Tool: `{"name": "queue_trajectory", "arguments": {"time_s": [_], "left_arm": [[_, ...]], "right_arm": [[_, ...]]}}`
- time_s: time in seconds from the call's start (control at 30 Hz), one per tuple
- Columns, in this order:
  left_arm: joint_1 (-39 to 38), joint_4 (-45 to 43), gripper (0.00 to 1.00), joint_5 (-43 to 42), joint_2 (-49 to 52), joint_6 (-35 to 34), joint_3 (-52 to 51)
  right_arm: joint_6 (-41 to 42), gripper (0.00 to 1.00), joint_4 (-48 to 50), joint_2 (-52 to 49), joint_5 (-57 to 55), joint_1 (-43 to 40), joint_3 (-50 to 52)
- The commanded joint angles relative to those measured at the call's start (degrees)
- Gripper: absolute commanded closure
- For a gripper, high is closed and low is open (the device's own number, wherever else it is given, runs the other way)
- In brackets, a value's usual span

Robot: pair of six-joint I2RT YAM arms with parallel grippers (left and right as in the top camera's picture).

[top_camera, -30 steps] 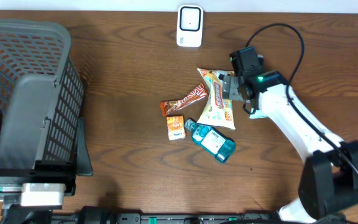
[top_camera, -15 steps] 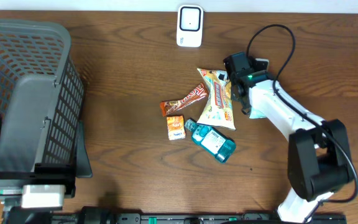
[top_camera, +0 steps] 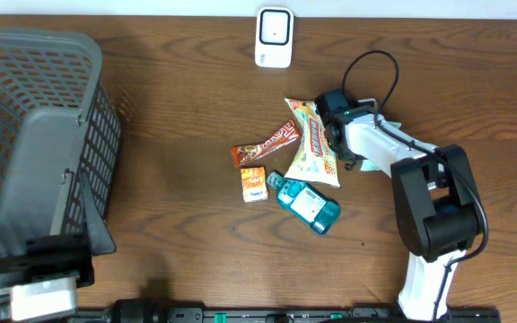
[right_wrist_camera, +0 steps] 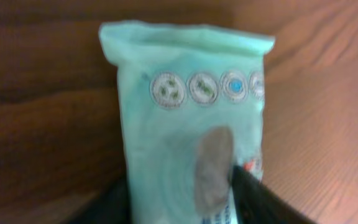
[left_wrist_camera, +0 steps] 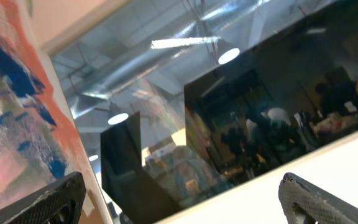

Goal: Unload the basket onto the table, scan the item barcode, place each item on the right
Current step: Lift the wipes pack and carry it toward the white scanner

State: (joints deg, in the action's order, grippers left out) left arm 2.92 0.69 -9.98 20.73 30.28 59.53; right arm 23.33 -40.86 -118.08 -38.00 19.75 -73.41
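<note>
On the brown wooden bench (top_camera: 178, 108) we see, at the left, a big black mesh basket (top_camera: 34, 63). The white right arm (top_camera: 424, 193) reaches in from the lower right toward the middle. The right gripper (top_camera: 334, 135) sits at the right edge of a yellow snack bag (top_camera: 312, 148). Just below that bag a teal bottle (top_camera: 308, 204) lies on its side, and to the bag's left lies a brown chocolate bar (top_camera: 266, 144). The white scanner (top_camera: 274, 36) stands near the far edge, well apart from this cluster. A small orange box (top_camera: 254, 183) lies just below the bar.

In the right wrist view a pale green packet (right_wrist_camera: 179, 99) fills the frame, lying on the wood. Dark fingers (right_wrist_camera: 253, 196) stand on either side of its near end. We cannot tell whether they press it, but this packet is not the snack bag seen from above.

The left gripper (left_wrist_camera: 182, 199) points up toward ceiling lights (left_wrist_camera: 229, 55), its two fingertips spread wide and holding nothing.
</note>
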Motion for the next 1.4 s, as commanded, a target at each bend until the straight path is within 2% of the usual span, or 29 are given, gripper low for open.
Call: {"name": "queue_trajectory", "arguments": {"time_s": [0.0,0.1,0.17,0.2,0.37,0.47,0.77,0.93,1.07,1.37], "left_arm": [[0.28,0.31,0.01,0.11,-0.37,0.50,-0.07],[0.28,0.26,0.01,0.11,-0.39,0.52,-0.07],[0.28,0.26,0.01,0.11,-0.39,0.52,-0.07],[0.28,0.24,0.01,0.11,-0.39,0.52,-0.07],[0.28,0.26,0.01,0.11,-0.39,0.52,-0.07],[0.28,0.20,0.01,0.02,-0.39,0.50,-0.07],[0.28,-0.33,0.01,-3.10,-0.39,0.52,-0.07],[0.28,0.11,0.01,-3.10,-0.39,0.52,-0.07],[0.28,0.11,0.01,-3.10,-0.39,0.52,-0.07],[0.28,0.17,0.01,-3.10,-0.39,0.50,-0.07]], "right_arm": [[-0.26,0.69,-0.35,-3.52,1.07,0.07,0.13],[-0.24,0.80,-0.55,-4.81,1.75,0.07,0.13],[-0.24,0.96,-0.55,-5.01,3.50,0.07,0.13],[-0.22,0.99,-0.48,-4.98,5.33,0.04,0.11],[-0.28,0.99,0.04,-4.26,19.89,-1.16,-2.82],[-1.53,0.99,-2.89,-2.84,29.62,-2.91,-6.91],[-14.16,0.99,-12.20,6.27,66.40,-12.31,-14.86],[-28.79,0.99,-15.76,9.88,91.21,-18.12,-14.86],[-37.29,0.99,-19.08,9.70,105.11,-20.17,-14.62],[-40.48,0.98,-20.33,9.70,127.47,-19.12,-14.16]]}}
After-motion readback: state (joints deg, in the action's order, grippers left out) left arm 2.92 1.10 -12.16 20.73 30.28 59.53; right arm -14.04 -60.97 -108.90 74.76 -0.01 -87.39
